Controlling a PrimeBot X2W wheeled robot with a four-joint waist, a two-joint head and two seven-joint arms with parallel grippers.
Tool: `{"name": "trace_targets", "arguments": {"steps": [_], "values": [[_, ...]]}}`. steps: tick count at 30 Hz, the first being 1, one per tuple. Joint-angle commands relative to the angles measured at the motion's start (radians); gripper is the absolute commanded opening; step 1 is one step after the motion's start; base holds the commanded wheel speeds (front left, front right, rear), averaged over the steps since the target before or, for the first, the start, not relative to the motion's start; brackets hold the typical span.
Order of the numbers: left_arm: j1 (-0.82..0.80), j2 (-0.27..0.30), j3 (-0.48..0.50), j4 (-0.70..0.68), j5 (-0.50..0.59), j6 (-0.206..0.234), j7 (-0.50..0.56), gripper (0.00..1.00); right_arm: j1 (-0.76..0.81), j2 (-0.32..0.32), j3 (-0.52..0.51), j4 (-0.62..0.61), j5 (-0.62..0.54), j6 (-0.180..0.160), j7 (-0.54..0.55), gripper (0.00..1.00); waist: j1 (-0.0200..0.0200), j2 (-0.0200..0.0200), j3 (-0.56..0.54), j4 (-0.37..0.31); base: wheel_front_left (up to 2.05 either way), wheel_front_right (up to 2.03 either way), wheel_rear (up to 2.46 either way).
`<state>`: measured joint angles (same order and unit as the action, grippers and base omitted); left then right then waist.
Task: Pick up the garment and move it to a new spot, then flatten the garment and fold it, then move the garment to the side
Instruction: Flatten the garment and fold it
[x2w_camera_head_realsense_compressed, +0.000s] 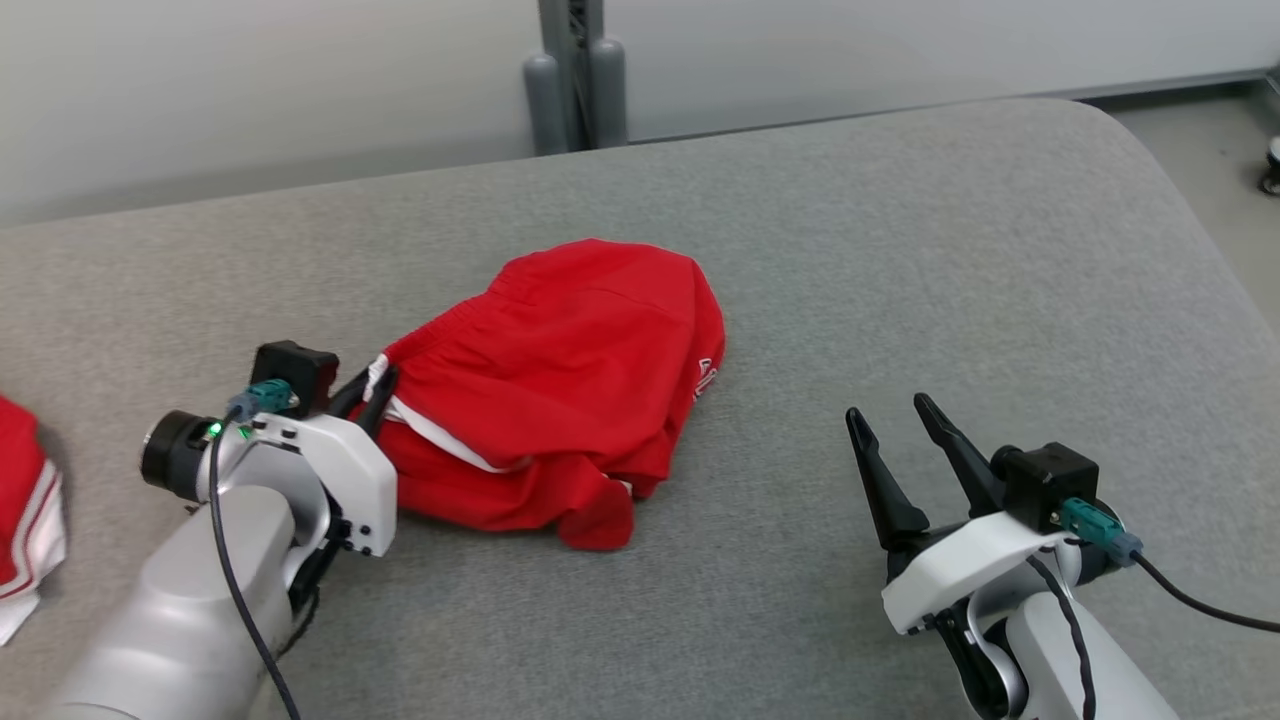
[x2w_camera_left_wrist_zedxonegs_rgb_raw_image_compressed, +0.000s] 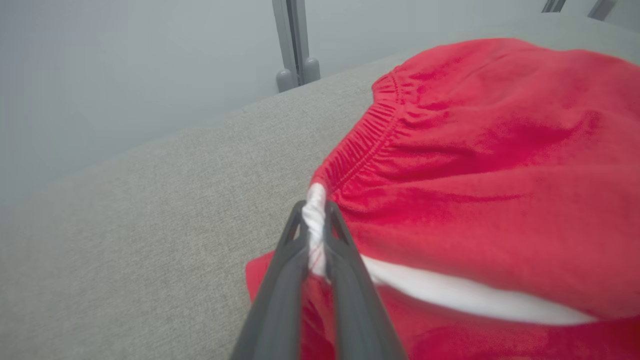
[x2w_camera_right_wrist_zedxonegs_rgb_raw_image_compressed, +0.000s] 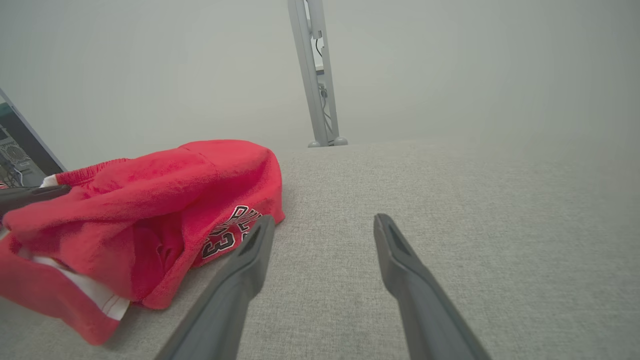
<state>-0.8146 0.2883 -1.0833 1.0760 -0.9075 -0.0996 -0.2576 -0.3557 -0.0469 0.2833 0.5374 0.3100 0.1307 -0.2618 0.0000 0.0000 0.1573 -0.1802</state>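
At the garment's (x2w_camera_head_realsense_compressed: 570, 370) left edge, with left gripper (x2w_camera_head_realsense_compressed: 372, 388) clamped shut on trim (x2w_camera_left_wrist_zedxonegs_rgb_raw_image_compressed: 316, 225) and right gripper (x2w_camera_head_realsense_compressed: 890, 408) wide open, empty, lift slowly.

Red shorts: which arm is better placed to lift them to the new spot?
Left. The left gripper is shut on the white trim of the red shorts, by the waistband. The right gripper stands open over the grey surface, apart from the cloth.

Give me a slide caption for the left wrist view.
Left gripper shut on the white trim of the red garment, on the grey surface.
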Motion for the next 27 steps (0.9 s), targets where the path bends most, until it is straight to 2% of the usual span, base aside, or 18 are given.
{"name": "trace_targets", "arguments": {"steps": [1,8,17,22,27], "values": [[0.016,-0.002,0.006,-0.004,0.009,0.011,-0.007,0.00,0.012,-0.007,-0.003,0.003,0.006,0.000,-0.005,1.00,0.0000,0.0000,-0.027,0.034,0.00,0.00,0.00],[0.115,-0.004,0.131,-0.170,0.062,0.093,-0.008,0.00,0.045,-0.007,-0.009,0.013,0.018,0.000,-0.005,1.00,0.0000,0.0000,-0.074,0.106,0.00,0.00,0.00],[0.324,0.040,0.302,-0.404,0.142,0.200,-0.008,0.00,0.073,-0.007,-0.003,0.020,0.028,0.000,-0.005,1.00,0.0000,0.0000,-0.108,0.153,0.00,0.00,0.00],[0.452,0.054,0.416,-0.511,0.159,0.243,-0.009,0.00,0.066,-0.007,0.003,0.027,0.033,0.000,-0.004,1.00,0.0000,0.0000,-0.109,0.158,0.00,0.00,0.00],[0.527,0.053,0.495,-0.539,0.194,0.258,-0.009,0.00,0.058,-0.007,0.014,0.038,0.032,0.000,-0.004,1.00,0.0000,0.0000,-0.106,0.155,0.00,0.00,0.00]]}}
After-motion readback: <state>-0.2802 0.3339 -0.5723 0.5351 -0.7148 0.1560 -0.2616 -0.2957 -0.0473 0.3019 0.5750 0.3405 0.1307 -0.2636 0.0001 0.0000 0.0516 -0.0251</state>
